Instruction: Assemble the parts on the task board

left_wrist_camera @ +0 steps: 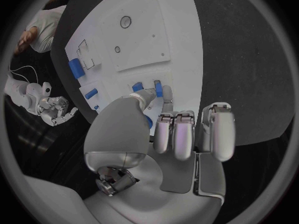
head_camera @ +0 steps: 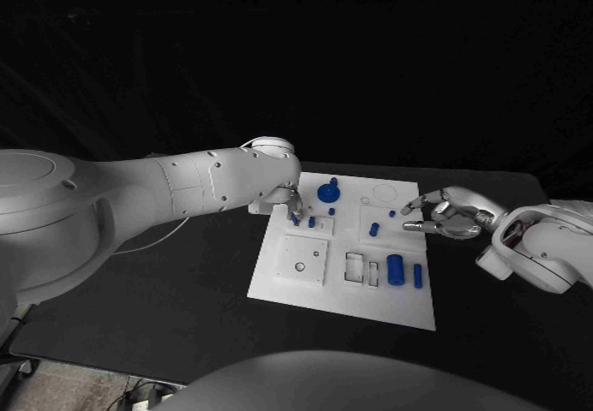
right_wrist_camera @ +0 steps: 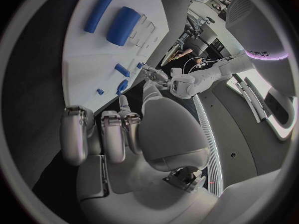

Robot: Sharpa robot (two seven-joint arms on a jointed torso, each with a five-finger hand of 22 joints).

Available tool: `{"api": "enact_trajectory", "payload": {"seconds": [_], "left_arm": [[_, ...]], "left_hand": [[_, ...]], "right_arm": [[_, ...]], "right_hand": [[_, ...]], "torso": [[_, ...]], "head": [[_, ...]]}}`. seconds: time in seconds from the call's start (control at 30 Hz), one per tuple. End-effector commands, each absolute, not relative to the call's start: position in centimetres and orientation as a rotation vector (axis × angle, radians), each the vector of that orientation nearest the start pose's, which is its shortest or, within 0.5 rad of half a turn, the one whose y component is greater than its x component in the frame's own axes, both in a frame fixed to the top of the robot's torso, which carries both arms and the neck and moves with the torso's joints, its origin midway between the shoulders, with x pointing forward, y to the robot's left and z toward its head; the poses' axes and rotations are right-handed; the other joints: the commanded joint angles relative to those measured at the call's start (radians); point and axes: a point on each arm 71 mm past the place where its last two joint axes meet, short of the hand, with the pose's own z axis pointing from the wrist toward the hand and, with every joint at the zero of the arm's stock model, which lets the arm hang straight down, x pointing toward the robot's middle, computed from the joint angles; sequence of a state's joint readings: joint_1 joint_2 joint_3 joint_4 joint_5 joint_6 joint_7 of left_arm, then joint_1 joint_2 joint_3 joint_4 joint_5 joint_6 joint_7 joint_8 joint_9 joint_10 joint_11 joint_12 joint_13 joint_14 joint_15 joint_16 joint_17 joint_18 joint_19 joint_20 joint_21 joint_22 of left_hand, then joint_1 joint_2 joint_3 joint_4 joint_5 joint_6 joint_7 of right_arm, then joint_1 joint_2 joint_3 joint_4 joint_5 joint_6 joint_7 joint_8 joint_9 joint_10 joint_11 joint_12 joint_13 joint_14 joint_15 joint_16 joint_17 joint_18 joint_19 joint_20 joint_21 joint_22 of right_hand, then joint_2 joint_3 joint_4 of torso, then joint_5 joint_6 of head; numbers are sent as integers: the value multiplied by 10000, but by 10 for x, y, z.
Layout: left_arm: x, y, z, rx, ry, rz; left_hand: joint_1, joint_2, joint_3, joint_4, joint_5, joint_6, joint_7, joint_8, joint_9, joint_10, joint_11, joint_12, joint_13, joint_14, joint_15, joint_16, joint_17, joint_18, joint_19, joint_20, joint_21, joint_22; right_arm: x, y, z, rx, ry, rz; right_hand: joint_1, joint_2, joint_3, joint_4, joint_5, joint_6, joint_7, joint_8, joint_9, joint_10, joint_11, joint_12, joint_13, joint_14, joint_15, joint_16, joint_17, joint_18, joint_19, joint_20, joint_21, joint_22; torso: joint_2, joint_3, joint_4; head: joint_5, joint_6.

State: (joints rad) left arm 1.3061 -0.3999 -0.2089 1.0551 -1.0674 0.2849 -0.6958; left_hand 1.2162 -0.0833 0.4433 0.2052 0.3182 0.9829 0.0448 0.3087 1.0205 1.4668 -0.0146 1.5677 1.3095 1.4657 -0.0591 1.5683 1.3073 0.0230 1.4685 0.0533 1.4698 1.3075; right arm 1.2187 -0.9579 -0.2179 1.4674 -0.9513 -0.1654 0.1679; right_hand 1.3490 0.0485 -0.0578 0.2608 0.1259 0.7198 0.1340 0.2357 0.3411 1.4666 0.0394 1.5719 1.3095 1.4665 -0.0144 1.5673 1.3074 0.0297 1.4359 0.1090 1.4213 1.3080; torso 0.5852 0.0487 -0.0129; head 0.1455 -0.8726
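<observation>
The white task board (head_camera: 290, 282) lies mid-table. On it are a round blue disc (head_camera: 329, 192), five small blue pegs (head_camera: 312, 222), a thick blue cylinder (head_camera: 396, 268) and a slim one (head_camera: 418, 275). My left hand (head_camera: 278, 199) hangs over the board's far left edge. In the left wrist view its thumb and one finger flank a small blue peg (left_wrist_camera: 159, 88), and the other fingers (left_wrist_camera: 215, 129) are curled in. My right hand (head_camera: 451, 216) hovers at the board's right edge, fingers apart and holding nothing. The right wrist view shows both cylinders (right_wrist_camera: 123, 26) and the board (right_wrist_camera: 87, 59).
A square inset with a round hole (head_camera: 301, 266) and two rectangular slots (head_camera: 355, 267) take up the board's near half. Black table (head_camera: 148, 300) surrounds the board on all sides. A cable (head_camera: 148, 244) trails near the left arm.
</observation>
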Motion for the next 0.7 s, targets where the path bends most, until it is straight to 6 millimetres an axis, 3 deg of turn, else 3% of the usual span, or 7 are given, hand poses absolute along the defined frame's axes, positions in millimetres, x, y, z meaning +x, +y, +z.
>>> {"api": "enact_trajectory", "payload": {"seconds": [0.03,0.7], "left_arm": [[540,140,-252,-319,24445,298],[537,139,-257,-334,24586,-97]], "left_hand": [[-86,34,27,9,12,64,-27,-64,1,1040,-67,31,2613,1051,-64,25,2635,91,150,-55,-44,2020],[-60,24,83,-119,-45,117,-58,-91,19,1040,-84,31,2613,1051,-70,25,2635,94,144,-55,-68,2017]], "right_arm": [[460,-268,-245,1860,19642,9344],[460,-268,-245,1864,19643,9333]], "right_hand": [[26,88,-53,-33,41,45,-12,-66,-15,1042,76,-11,2613,1043,90,35,2634,153,-53,-18,-42,2032],[29,91,-58,-38,42,51,-12,-66,-19,1042,77,-11,2613,1043,90,35,2634,152,-52,-17,-41,2033]], "torso": [[0,-2,-5],[-5,-4,4]], "head": [[-11,0],[3,0]]}}
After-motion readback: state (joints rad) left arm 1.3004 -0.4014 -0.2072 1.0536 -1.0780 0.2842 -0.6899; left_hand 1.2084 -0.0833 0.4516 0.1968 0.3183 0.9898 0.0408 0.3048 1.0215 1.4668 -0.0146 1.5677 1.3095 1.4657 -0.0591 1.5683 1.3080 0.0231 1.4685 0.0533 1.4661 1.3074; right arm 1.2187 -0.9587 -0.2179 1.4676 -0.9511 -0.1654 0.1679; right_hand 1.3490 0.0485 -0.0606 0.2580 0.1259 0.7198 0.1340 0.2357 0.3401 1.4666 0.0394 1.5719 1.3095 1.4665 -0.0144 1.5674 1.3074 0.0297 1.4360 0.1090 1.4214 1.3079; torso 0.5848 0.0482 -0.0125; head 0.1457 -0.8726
